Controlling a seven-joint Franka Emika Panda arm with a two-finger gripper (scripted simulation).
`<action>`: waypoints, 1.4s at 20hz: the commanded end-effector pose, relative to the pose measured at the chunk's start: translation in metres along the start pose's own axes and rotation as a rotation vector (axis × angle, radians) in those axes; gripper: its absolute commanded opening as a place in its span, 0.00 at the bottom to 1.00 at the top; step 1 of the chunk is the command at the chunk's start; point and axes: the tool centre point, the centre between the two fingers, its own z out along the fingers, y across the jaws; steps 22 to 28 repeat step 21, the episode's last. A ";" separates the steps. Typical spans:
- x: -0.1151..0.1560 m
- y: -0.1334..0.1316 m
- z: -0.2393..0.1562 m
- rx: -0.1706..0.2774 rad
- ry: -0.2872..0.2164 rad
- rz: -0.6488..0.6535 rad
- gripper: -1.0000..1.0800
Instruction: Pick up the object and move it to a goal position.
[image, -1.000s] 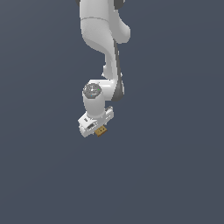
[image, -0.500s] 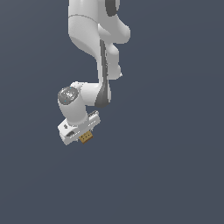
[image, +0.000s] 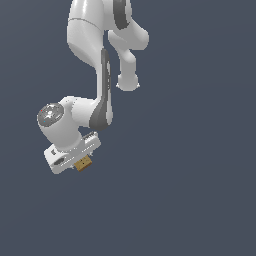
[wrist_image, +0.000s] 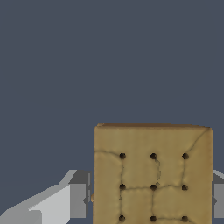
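We see the white arm (image: 102, 100) bent down, with our end effector (image: 80, 161) low toward the exterior view's left. The small tan block (image: 83, 163) sits right between the two fingers (wrist_image: 65, 205), and they are pressed against its sides, so we are holding it. It pokes out just past the tips.

In the wrist view the block fills the space in front of the end effector. Its flat face with the dark dots looks straight back at the camera. The face looks about square, so we cannot pick a long side. Its edges run straight with the fingers, not tilted.

All around is plain dark blue-grey. We see no counter and no mark for the goal, so we cannot tell which way the goal lies from the end effector. We think the picking-up part is done and the carrying part is what is left. The block is tiny, so a loose hold could let it slip.
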 end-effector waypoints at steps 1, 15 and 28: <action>-0.001 0.015 -0.005 0.000 0.000 -0.001 0.00; -0.002 0.058 -0.016 -0.001 0.000 -0.001 0.00; -0.002 0.061 -0.017 -0.001 0.000 -0.001 0.00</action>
